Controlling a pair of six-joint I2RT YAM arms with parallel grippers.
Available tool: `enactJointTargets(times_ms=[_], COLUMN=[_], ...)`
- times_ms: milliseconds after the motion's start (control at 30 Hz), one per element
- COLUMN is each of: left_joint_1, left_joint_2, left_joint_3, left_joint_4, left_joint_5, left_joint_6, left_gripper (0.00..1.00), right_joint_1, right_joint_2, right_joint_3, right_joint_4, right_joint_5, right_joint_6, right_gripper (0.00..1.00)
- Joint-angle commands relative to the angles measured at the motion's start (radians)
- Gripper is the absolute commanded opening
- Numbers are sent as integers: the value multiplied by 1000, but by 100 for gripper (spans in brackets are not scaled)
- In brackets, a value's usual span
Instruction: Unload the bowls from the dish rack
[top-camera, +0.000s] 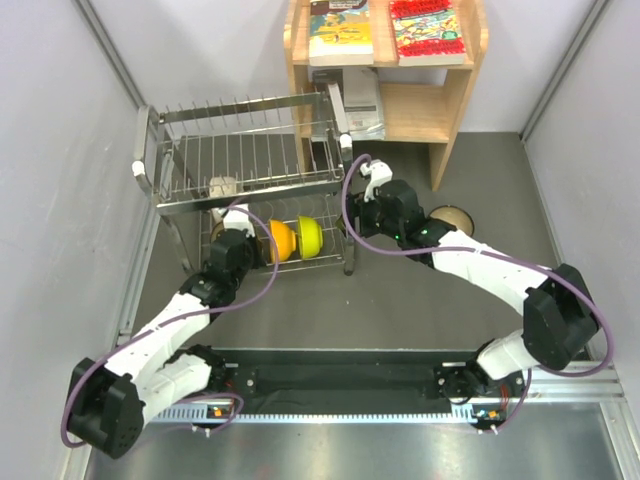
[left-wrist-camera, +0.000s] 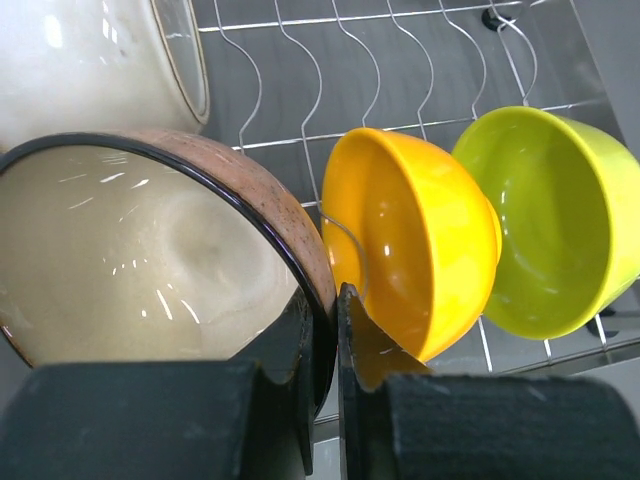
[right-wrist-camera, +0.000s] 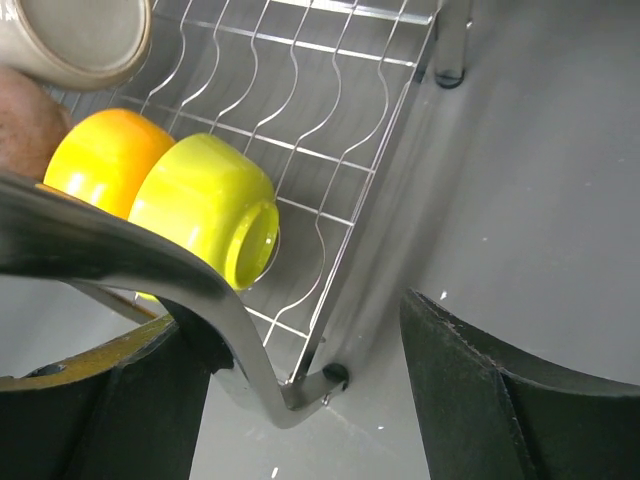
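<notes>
Wrist view alone shows left gripper (left-wrist-camera: 333, 305) pinching brown bowl (left-wrist-camera: 140, 250).

In the lower tier of the rack (top-camera: 240, 104) we find little room: the brown bowl (left-wrist-camera: 150, 250), orange bowl (left-wrist-camera: 420, 240) and green bowl (left-wrist-camera: 550, 220) stand on edge, packed close, with just room for a finger between the brown and orange ones. Right of the green bowl the wire floor is bare up to the rack's edge. A bent steel bar (right-wrist-camera: 120, 250) of the rack crosses just before the right fingers (right-wrist-camera: 500, 390) — the left arm (top-camera: 225, 262) fills the front on the other side. Right of the rack the grey surface (right-wrist-camera: 540, 150) lies open, save a lone bowl (top-camera: 455, 216) and the bookshelf (top-camera: 440, 120).
</notes>
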Motion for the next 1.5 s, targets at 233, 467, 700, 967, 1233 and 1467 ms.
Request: enactJointTargets(times_ms=[233, 467, 700, 967, 1233, 1467], left_joint_1=[-25, -76, -128, -191, -314, -390], left_joint_2=[-8, -64, -98, -88, -12, 40], left_joint_3=[184, 220, 268, 340, 363, 378], left_joint_4=[35, -54, -127, -201, -290, -324], left_joint_5=[-90, -93, -84, -101, -112, -72], left_joint_6=[88, 82, 70, 45, 24, 7], left_gripper=[0, 0, 0, 0, 0, 0], right_joint_1=[-43, -43, -40, -35, -29, -29], right_joint_2=[-32, 42, 108, 167, 126, -23], right_joint_3=[16, 54, 89, 144, 135, 25], right_joint_4=[46, 81, 121, 147, 110, 72], right_joint_5=[61, 38, 32, 29, 35, 67], right_joint_6=[8, 0, 9, 15, 12, 14], right_gripper=[73, 71, 71, 71, 79, 82])
